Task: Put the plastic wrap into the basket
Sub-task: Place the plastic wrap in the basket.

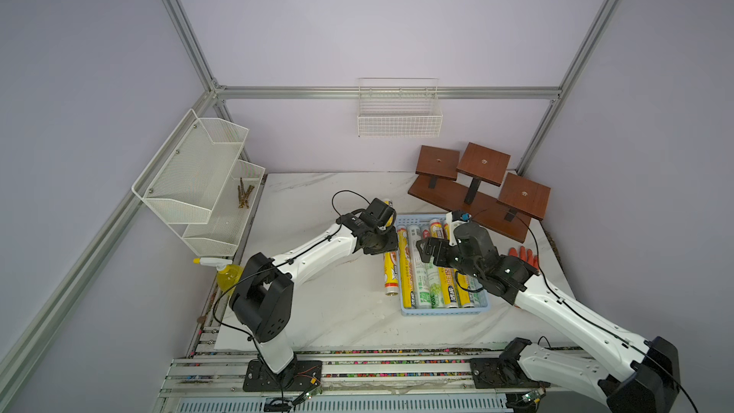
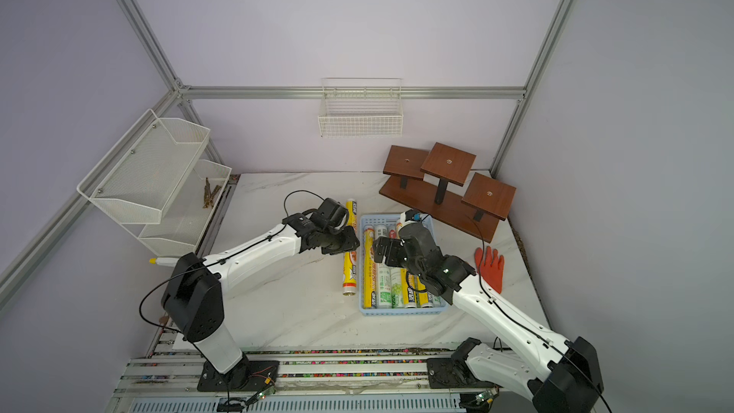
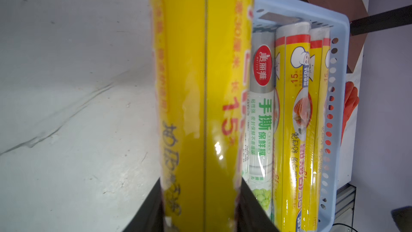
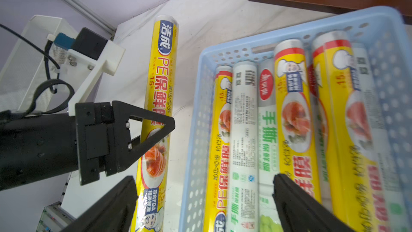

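Bare counter (image 1: 337, 311) lies open from six to eight o'clock of the basket (image 1: 445, 312); at nine the left gripper (image 1: 391, 242) and its yellow roll (image 1: 391, 276) crowd the wall; wooden stand (image 1: 482, 162) blocks one o'clock; right gripper (image 1: 423, 250) overhangs the packed rolls (image 1: 417, 284).

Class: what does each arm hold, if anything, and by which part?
The left gripper has its jaws shut near the middle of the yellow roll beside the basket. The right gripper is open, holding nothing.

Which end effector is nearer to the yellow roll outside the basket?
Left. The left end effector is shut on that yellow roll; the right end effector is open above the basket, beside the roll.
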Controlling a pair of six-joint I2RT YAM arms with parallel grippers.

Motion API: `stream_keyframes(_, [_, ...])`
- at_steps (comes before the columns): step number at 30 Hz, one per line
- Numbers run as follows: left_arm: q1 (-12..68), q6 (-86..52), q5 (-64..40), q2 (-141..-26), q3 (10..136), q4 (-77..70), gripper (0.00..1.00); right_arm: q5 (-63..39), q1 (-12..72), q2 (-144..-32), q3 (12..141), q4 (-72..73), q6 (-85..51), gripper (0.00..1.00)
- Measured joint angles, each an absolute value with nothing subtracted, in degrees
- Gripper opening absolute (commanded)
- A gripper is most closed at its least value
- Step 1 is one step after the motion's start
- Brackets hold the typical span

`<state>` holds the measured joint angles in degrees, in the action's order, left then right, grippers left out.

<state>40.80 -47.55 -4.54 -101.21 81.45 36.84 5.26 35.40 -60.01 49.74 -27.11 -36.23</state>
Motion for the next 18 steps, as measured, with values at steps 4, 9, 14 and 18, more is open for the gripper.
stream_keyframes(4, [43.9,-47.7,-4.6,-104.9,85.8,36.9,0.32,5.4,33.0,-57.1,49.0,-32.0,-35.4,0.99])
stream_keyframes(9, [46.7,-49.5,-4.6,-106.2,88.9,36.3,0.32,5.6,31.2,-55.6,48.3,-36.2,-35.2,0.99])
stream_keyframes(14, [47.7,-53.5,-6.4,-106.3,87.5,32.2,0.32,6.4,30.9,-54.7,47.5,-38.4,-35.3,0.99])
stream_keyframes(18, [48.3,-57.5,-7.5,-106.4,84.0,27.8,0.32,7.2,30.8,-53.4,46.9,-38.8,-35.9,0.99])
